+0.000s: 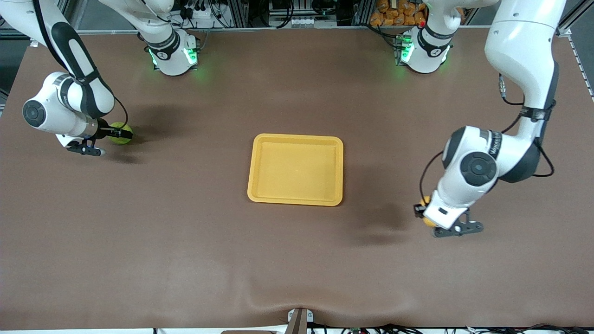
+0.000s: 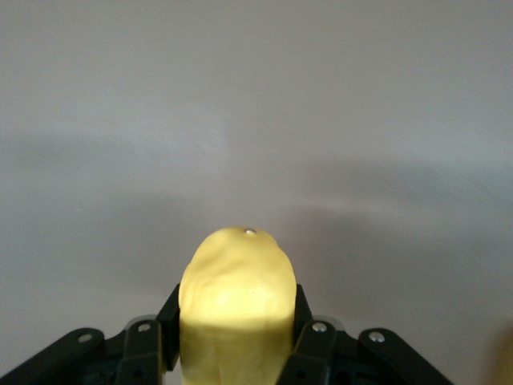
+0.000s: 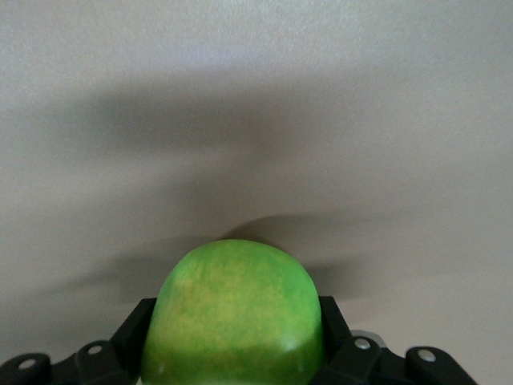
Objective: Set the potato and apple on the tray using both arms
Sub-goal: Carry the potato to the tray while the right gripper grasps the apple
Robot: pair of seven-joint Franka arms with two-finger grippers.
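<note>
Yellow tray [image 1: 295, 170] sits mid-table with nothing on it, rim intact, flat on the brown table [image 1: 185, 241].

Right gripper [image 1: 116, 134] is at the right arm's end of the table, well apart from the tray, fingers clamped on the apple [image 1: 122, 133]. The right wrist view confirms it: apple [image 3: 234, 317] is pinched between both fingers [image 3: 135, 330] (green skin with a faint yellowish patch). Shadow sits close under it, so it looks low over the table or touching it; hard to say which.

Left gripper [image 1: 424, 211] is at the left arm's end, nearer the front camera than the tray, fingers closed on the potato [image 1: 424, 202], which is mostly hidden by the wrist in the front view. In the left wrist view the potato [image 2: 236, 309] fills the gap between the fingers [image 2: 169, 321], gripped on both sides.
</note>
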